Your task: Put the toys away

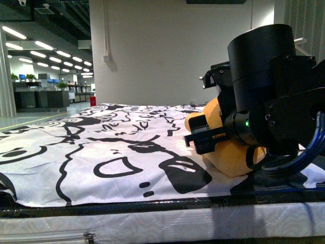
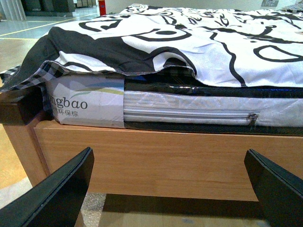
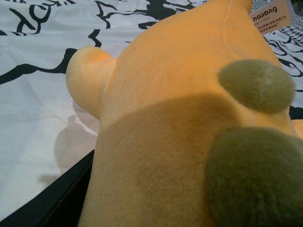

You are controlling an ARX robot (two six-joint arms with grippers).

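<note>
The plush toy (image 1: 229, 155) lies on the bed's patterned sheet (image 1: 101, 147), half hidden behind the right gripper (image 1: 205, 136) (grip: cannot tell); left gripper (image 2: 168, 152), spread apart, faces the bed's frame (image 2: 189, 165).

Open-plan office hall, ceiling strip lights (image 1: 13, 33), desks (image 1: 40, 99), bed (image 1: 152, 223) with patterned sheet (image 1: 61, 168)

The bed (image 2: 156, 161) has a wooden frame carrying a zippered white mattress (image 2: 189, 109). A black-and-white patterned sheet (image 1: 91, 152) covers it. On the sheet, right of centre in the front view, lies one item: an orange-yellow plush toy (image 1: 229, 158).
</note>
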